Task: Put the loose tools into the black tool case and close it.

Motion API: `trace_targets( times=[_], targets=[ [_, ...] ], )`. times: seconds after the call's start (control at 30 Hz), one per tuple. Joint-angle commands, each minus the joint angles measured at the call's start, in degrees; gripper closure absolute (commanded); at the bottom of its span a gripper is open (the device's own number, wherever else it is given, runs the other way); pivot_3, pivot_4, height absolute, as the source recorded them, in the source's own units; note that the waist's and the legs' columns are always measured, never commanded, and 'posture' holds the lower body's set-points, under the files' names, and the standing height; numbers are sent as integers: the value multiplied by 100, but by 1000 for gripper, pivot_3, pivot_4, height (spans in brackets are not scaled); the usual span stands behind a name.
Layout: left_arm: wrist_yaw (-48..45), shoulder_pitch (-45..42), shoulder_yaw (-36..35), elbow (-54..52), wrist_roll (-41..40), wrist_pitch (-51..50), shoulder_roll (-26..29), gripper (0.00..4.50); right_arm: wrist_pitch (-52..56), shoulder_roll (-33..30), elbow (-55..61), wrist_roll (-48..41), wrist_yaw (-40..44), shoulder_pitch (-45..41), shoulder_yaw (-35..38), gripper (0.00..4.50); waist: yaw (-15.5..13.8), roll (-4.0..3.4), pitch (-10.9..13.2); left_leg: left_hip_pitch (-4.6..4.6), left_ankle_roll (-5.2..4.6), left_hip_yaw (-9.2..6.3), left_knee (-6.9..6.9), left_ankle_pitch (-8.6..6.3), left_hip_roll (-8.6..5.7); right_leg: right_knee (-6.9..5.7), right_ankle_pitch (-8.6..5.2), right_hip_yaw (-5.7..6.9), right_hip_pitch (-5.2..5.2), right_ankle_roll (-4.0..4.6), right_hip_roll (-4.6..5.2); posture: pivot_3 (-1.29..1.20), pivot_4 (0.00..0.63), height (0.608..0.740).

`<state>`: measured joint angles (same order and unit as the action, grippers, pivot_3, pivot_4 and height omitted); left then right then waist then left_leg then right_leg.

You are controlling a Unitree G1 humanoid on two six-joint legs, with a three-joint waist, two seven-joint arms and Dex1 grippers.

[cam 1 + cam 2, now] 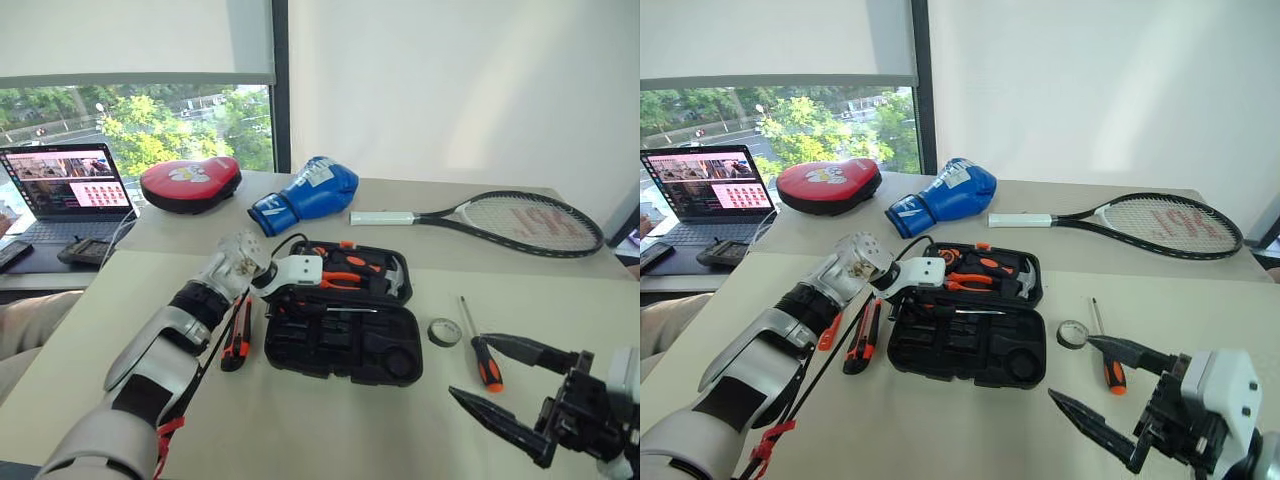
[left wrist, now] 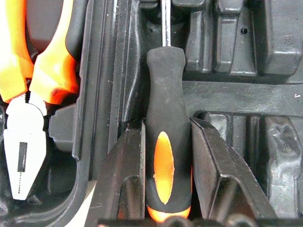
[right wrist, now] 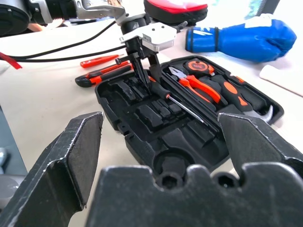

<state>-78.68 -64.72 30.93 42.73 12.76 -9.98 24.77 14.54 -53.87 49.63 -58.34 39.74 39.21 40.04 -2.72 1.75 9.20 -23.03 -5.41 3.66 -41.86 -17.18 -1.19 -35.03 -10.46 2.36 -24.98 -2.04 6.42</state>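
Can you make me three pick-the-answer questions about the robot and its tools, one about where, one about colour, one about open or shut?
1. Where does the utility knife lie?
A inside the tool case
B on the table left of the case
C on the racket

2. What colour is the boxing glove?
A blue
B green
C yellow

3. What is the left gripper doing?
A hanging open
B shut on the screwdriver
C holding the tape roll

Answers: 1 B, the knife rests beside the case; 2 A, clearly blue; 3 B, both fingers press the handle.
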Motion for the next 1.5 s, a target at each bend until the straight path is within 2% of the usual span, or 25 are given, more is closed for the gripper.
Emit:
trace_targets(
  times=[0.03,0.17,0.23,0.27,0.4,0.47,0.53,0.63,0.7,0.87,0.93,1.03,1.2,1.3,1.5],
  targets=[
    [185,-231,-18,301,210,288,-77,3615,367,-190,-250,-404,285,-389,265,0,-9,0,0,0,-1,0,0,-1,0,0,0,0,2,0,0,0,150,740],
    [225,-307,-24,558,286,561,-184,3615,729,-363,-530,-581,560,-795,448,0,-15,0,0,1,-4,0,-3,-1,-1,1,3,0,5,-3,2,0,150,740],
    [197,-335,-97,614,236,699,-216,2592,864,-374,-584,-584,652,-930,509,0,-22,0,0,1,-6,0,-4,-1,-1,1,4,0,5,-5,4,0,150,740],
    [146,-339,-163,591,174,687,-219,2465,925,-355,-584,-595,677,-972,538,0,-31,-1,-1,1,-7,-1,-4,-1,-1,1,4,0,6,-6,5,0,150,740],
    [126,-164,-801,-90,-354,494,-23,1244,1100,-179,-453,-580,752,-982,691,0,-57,-4,-2,2,-11,-2,-6,0,0,3,6,1,11,-9,10,0,150,740],
    [95,207,-1250,-991,-792,43,118,1244,1093,6,-321,-515,738,-916,778,0,-30,-4,-2,-15,-11,-2,-7,0,0,2,8,0,-6,-11,10,0,150,740],
    [-65,646,-1501,-2005,-1128,-914,335,1244,1102,193,-196,-479,707,-844,823,0,20,-6,-4,-25,-9,-5,-5,1,3,-2,10,-2,-20,-12,11,0,150,740],
    [546,1512,-2229,-3449,-1866,-2546,244,1999,1077,567,114,-467,368,-757,728,0,59,-17,-9,-23,41,-7,-1,29,4,0,9,-2,-17,-15,9,0,150,740],
    [1295,1923,-2544,-3939,-1946,-2936,-36,2639,1062,748,261,-429,71,-790,583,0,62,-19,-10,-20,40,-7,-1,28,3,2,6,-5,-15,-19,11,0,150,740],
    [3409,2464,-2827,-3876,-1627,-2997,-1057,4452,1103,980,485,-188,-420,-921,94,0,-1,-17,-9,-11,-6,-14,-8,4,-7,2,22,-4,0,-23,15,0,150,740],
    [4040,2542,-2874,-3730,-1565,-2929,-1403,4452,1112,991,537,-132,-500,-950,-10,0,-16,-16,-8,-2,-2,-17,-9,11,-7,4,28,-4,10,-20,15,0,150,740],
    [4438,2682,-2597,-3502,-1389,-2880,-1567,4452,1147,913,530,-217,-602,-999,-2,0,12,-17,-9,8,0,-16,-7,14,-8,2,29,-8,14,-19,13,0,150,740],
    [4444,3140,-1563,-3065,-819,-2417,-1289,4452,1362,628,419,-361,-685,-1018,196,0,44,-41,-26,26,8,-14,10,16,-6,2,29,-8,21,-15,8,0,150,740],
    [4547,3228,-1322,-2752,-612,-1942,-1176,4452,1462,550,362,-409,-715,-1010,268,0,25,-59,-61,81,-1,-14,19,0,-1,21,24,-7,84,-9,17,0,150,740],
    [4433,3293,-923,-2115,-295,-775,-973,4452,1820,359,221,-274,-1010,-1085,223,0,25,-72,-165,110,-6,-13,22,-10,1,29,-2,-7,88,14,60,0,150,740]
  ],
)
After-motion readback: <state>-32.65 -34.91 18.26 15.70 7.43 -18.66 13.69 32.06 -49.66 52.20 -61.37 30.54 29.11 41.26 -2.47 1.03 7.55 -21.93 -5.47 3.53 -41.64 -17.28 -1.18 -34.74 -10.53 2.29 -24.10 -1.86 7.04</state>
